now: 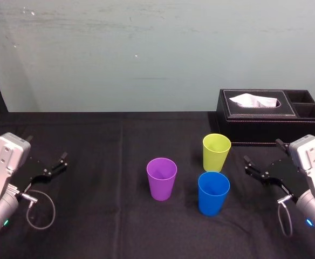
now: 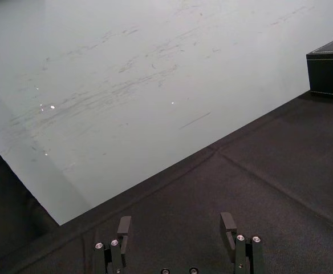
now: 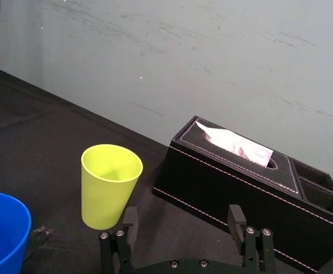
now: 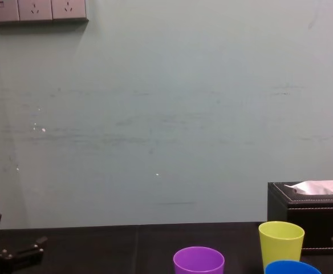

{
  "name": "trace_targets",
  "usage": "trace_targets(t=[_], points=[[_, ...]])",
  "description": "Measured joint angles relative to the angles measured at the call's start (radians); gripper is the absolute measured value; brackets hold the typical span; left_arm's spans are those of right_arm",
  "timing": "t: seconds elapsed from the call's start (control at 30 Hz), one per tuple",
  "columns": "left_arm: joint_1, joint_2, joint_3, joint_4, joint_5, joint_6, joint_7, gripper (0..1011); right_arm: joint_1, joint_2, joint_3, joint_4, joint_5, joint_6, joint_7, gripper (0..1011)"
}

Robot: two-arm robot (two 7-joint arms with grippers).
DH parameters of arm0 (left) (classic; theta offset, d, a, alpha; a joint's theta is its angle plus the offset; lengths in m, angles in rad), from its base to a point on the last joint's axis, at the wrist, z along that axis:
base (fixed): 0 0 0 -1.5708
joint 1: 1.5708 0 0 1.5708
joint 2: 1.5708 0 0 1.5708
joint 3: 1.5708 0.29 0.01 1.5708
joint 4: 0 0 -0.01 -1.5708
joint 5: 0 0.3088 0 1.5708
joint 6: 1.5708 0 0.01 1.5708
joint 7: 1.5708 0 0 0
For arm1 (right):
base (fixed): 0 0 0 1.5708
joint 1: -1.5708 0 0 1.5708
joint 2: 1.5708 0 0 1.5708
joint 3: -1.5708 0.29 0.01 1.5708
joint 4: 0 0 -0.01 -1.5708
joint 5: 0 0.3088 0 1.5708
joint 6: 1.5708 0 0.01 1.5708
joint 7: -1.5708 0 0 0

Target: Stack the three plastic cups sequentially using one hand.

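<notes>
The left tool hovers near the left edge of the black cloth-covered counter, its fingers spread and holding nothing. Near the counter's middle stands the purple tapered plastic cup, upright, mouth up and empty. To its right are two more of the same shape, both upright and empty. The blue plastic cup is nearer the front edge, and the yellow-green plastic cup stands just behind it, close but apparently not touching. At the back right corner sits a black stitched tissue box with a white tissue poking from its slot. The two side compartments at its right end are too dark to read. The right tool hangs near the right edge, beside the blue cup, released and gripping nothing.
</notes>
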Motion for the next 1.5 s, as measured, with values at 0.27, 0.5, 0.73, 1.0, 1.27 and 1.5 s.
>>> trace_targets(t=[0.27, 0.5, 0.73, 1.0, 1.27, 1.5], points=[[0.000, 0.000, 0.000, 0.000, 0.000, 0.000, 0.000, 1000, 0.000, 0.000, 0.000, 0.000, 0.000, 0.000, 0.000, 1003], [0.000, 0.000, 0.000, 0.000, 0.000, 0.000, 0.000, 1000, 0.000, 0.000, 0.000, 0.000, 0.000, 0.000, 0.000, 1003], [0.000, 0.000, 0.000, 0.000, 0.000, 0.000, 0.000, 1000, 0.000, 0.000, 0.000, 0.000, 0.000, 0.000, 0.000, 1003], [0.000, 0.000, 0.000, 0.000, 0.000, 0.000, 0.000, 1000, 0.000, 0.000, 0.000, 0.000, 0.000, 0.000, 0.000, 1003], [0.000, 0.000, 0.000, 0.000, 0.000, 0.000, 0.000, 1000, 0.000, 0.000, 0.000, 0.000, 0.000, 0.000, 0.000, 1003], [0.000, 0.000, 0.000, 0.000, 0.000, 0.000, 0.000, 1000, -0.016, 0.001, 0.015, -0.018, 0.007, -0.002, 0.019, 1003]])
